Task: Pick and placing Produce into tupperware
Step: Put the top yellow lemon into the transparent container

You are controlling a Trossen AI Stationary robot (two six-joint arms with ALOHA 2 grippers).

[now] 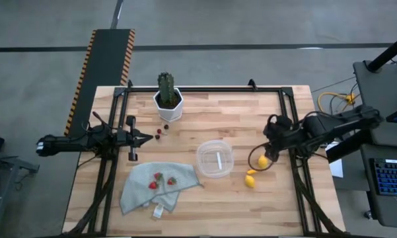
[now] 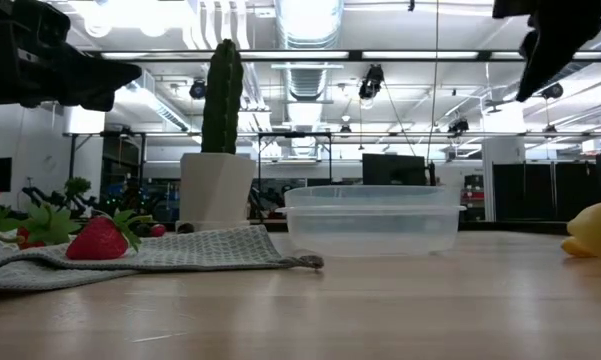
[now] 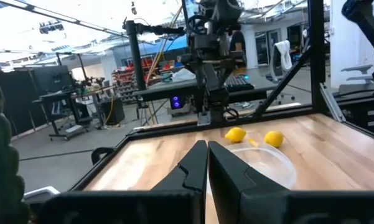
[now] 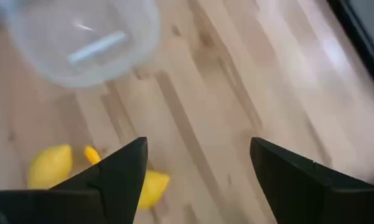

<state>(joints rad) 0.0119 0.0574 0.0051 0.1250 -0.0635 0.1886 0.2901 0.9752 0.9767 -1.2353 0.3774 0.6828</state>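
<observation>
Lemons (image 4: 50, 166) under open right pincer (image 4: 199, 168)

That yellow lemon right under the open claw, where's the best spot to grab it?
Probably across the round yellow lemon's middle, coming straight down from above. It lies free on the bare wooden table, the right claw hovers open over it, and an orange-yellow piece sits close alongside, so a side approach looks crowded.

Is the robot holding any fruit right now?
No, nothing is held. The right gripper is open above the lemons, not touching them. The left gripper is shut and empty, away from the tub.
</observation>
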